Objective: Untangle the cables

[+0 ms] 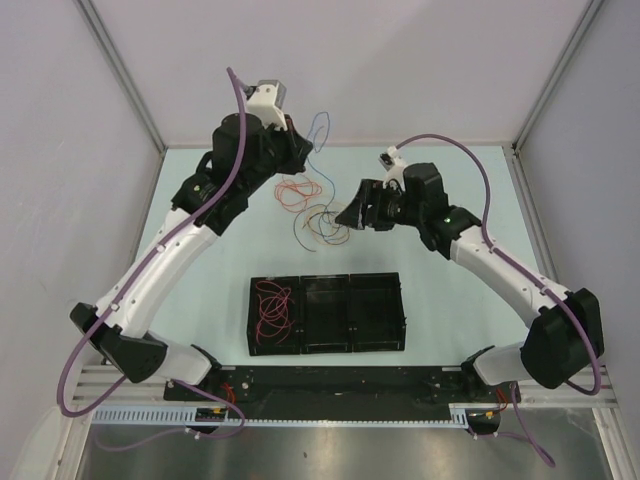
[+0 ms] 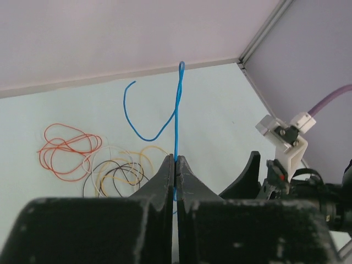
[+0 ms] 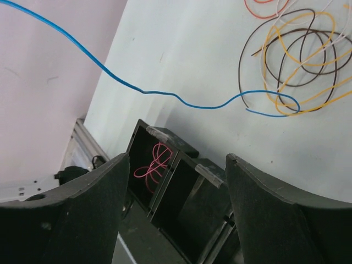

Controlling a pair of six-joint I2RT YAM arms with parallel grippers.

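**Left gripper pinches the blue cable beyond the tray**

The left gripper (image 2: 176, 160) is clenched on the blue cable (image 2: 177, 104), its two fingers pressed flat together with the strand between them. It holds the strand up off the table (image 1: 450, 280), on the far side of the black three-compartment tray (image 1: 325, 350). From the right wrist view, the blue cable sags in a long curve and its loose end reaches the heap of brown, yellow and pale cables (image 3: 297, 55). That heap lies on the table just beyond the tray's far wall. The orange cable (image 1: 298, 190) lies in loops beside the heap, farther from the tray.

The right gripper (image 3: 176, 159) is released, its fingers spread wide and grasping nothing. It hangs beyond the tray's far right corner, close to the heap.

A red cable (image 1: 272, 305) lies coiled inside the tray's left compartment.
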